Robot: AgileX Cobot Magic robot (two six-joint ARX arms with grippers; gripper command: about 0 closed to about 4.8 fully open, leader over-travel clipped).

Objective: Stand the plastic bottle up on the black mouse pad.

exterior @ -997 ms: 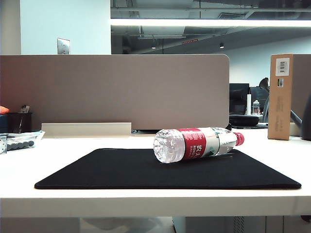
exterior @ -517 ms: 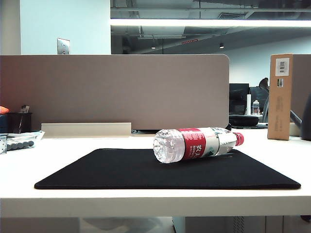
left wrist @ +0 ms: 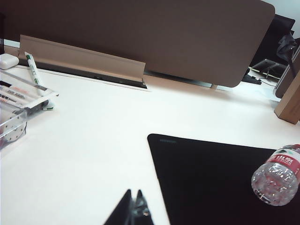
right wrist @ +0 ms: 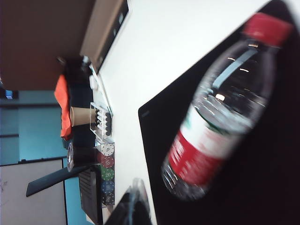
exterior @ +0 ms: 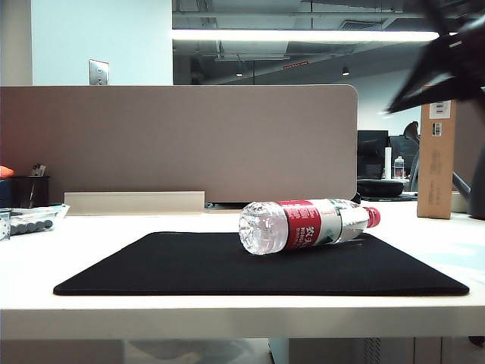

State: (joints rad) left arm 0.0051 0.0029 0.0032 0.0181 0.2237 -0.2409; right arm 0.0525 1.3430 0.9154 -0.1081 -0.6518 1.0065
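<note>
The right gripper (right wrist: 133, 199) has its fingers pressed together on nothing; in the exterior view it is a dark blur (exterior: 447, 57) high at the right, well above the table and apart from everything. Its camera looks down the length of the plastic bottle (right wrist: 220, 108), which suggests the arm is lining up along that side, since the red cap (exterior: 372, 216) points that way. The left gripper (left wrist: 133, 211) shows only closed fingertips low over the bare white table (left wrist: 93, 150), near the corner of the black mouse pad (left wrist: 211, 183) and away from the bottle (left wrist: 277, 176); it looks parked, out of the other arm's way.

The bottle (exterior: 303, 225) lies on its side on the mouse pad (exterior: 227, 265), ribbed base toward the left in the exterior view, so it is already on the right surface and only needs tipping upright. Nothing else sits on the pad. A cardboard box (exterior: 437, 152) stands beyond the cap end, near the descending arm's path; the clear tray of pens (left wrist: 18, 101) is well off to the left
</note>
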